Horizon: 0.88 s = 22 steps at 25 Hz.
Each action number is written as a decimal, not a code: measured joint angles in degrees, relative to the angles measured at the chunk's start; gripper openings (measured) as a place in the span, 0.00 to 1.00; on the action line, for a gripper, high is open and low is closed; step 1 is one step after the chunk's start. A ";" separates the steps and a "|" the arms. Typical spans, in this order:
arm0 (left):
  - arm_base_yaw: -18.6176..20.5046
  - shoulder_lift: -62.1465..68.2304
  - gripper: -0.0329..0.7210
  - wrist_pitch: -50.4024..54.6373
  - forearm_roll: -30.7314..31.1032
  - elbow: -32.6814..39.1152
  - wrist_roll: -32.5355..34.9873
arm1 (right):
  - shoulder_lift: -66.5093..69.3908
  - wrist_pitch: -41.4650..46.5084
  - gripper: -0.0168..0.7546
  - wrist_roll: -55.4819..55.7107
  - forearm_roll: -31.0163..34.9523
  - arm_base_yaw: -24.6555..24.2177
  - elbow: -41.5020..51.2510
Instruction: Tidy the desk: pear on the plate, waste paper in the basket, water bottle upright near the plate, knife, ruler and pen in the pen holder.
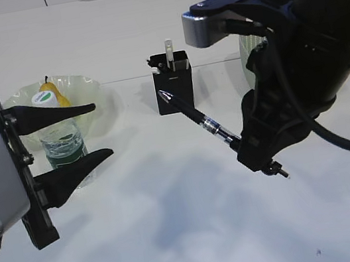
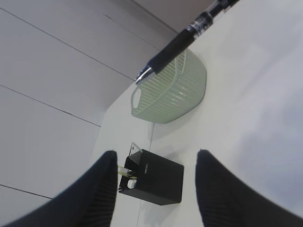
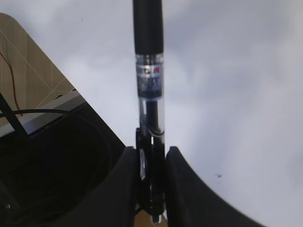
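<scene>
Your right gripper (image 1: 258, 147) is clamped on the pen (image 1: 206, 122); its barrel print is unreadable. Left gripper (image 1: 88, 133) stands apart, empty. Water bottle (image 1: 62, 140) label partly hidden.

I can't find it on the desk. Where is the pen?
The pen is up off the desk, clamped in the right gripper, right of centre in the exterior view, its tip angled toward the pen holder.

One black-and-clear ballpoint pen (image 1: 196, 117). One matte black square pen holder (image 1: 175, 89), with one white-tipped tool (image 1: 169, 48) sticking out of it. One clear plastic water bottle (image 1: 62, 138) with a green label. One yellow pear (image 1: 52, 90). One ruffled pale green glass plate (image 1: 84, 92). One sage-green woven-pattern basket (image 2: 173, 90).
</scene>
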 joint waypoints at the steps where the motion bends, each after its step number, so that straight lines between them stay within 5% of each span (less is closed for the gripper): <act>1: 0.00 0.44 0.54 0.00 0.13 -0.43 0.62 | 0.00 0.00 0.16 0.00 0.04 0.00 0.00; 14: -0.41 7.70 0.54 -3.41 4.46 -9.32 4.17 | 3.79 0.42 0.16 0.00 1.30 0.00 -1.15; 22: -5.78 7.85 0.54 -0.42 6.01 -9.32 8.75 | 4.55 1.03 0.16 0.10 1.47 0.00 -3.61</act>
